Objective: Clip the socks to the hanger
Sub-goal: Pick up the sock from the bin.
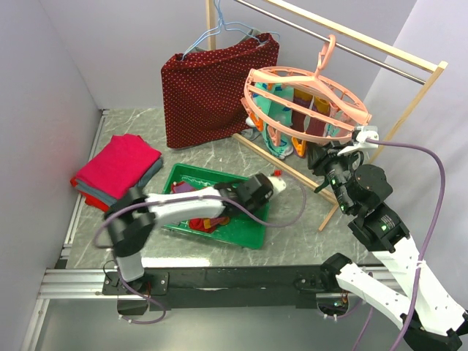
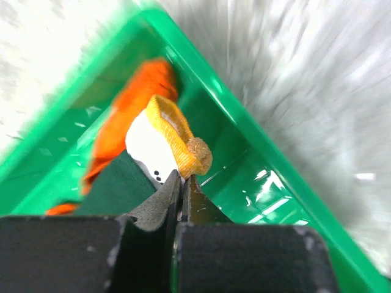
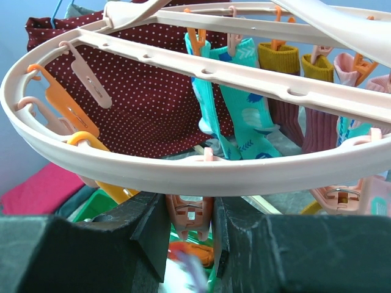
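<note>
**Green tray, white sock pinched**

From above, my left gripper [image 1: 272, 183] hides most of the sock [image 1: 280, 178] it holds at the right rim of the green tray [image 1: 219, 238]. My right gripper [image 1: 319, 155] sits under the hanger [image 1: 252, 91], its fingertips lost among pegs.

Left wrist, blurred: my jaws are clamped on that sock's yellow cuff. One orange sock [image 2: 134, 97] and one dark green sock [image 2: 113, 189] lie in the tray below.

Right wrist: my jaws, narrow, pinch one pink clip peg [image 3: 189, 223] beneath the ring. Two teal socks [image 3: 244, 116] hang behind; others are cut off.
</note>
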